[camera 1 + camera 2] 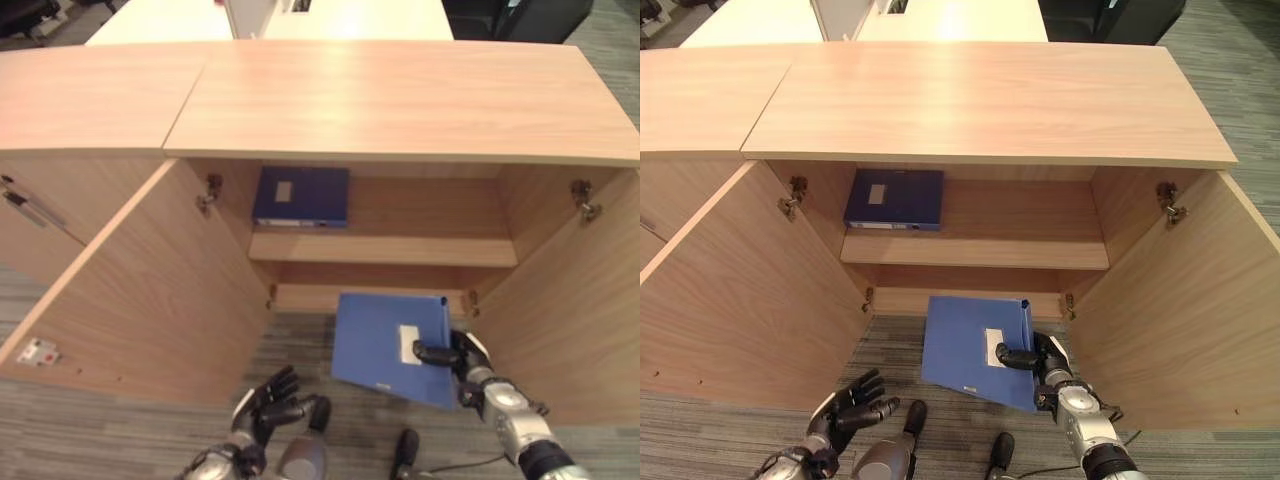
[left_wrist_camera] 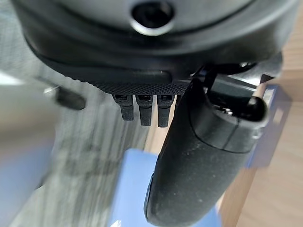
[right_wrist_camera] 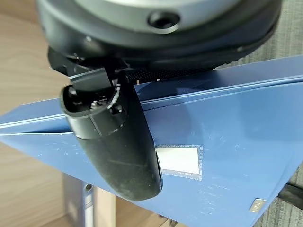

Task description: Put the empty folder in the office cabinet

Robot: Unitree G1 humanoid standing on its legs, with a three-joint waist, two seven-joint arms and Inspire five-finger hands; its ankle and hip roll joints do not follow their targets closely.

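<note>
Right hand (image 1: 1052,368) pinching flat blue plastic folder (image 1: 975,350) by spine edge, held tilted just before open light-wood cabinet (image 1: 970,110) lower opening. Left hand (image 1: 845,412) low, fingers spread, released. Dark blue binder (image 1: 894,198) flat on shelf (image 1: 980,250).

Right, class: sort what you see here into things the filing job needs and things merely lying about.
Part of the job:
- light blue folder, pinched by the right hand
- office cabinet, both doors open
- lower shelf, just ahead of the folder

Lying about:
- dark blue binder, flat on the upper shelf
- left hand, open, holding nothing
</note>
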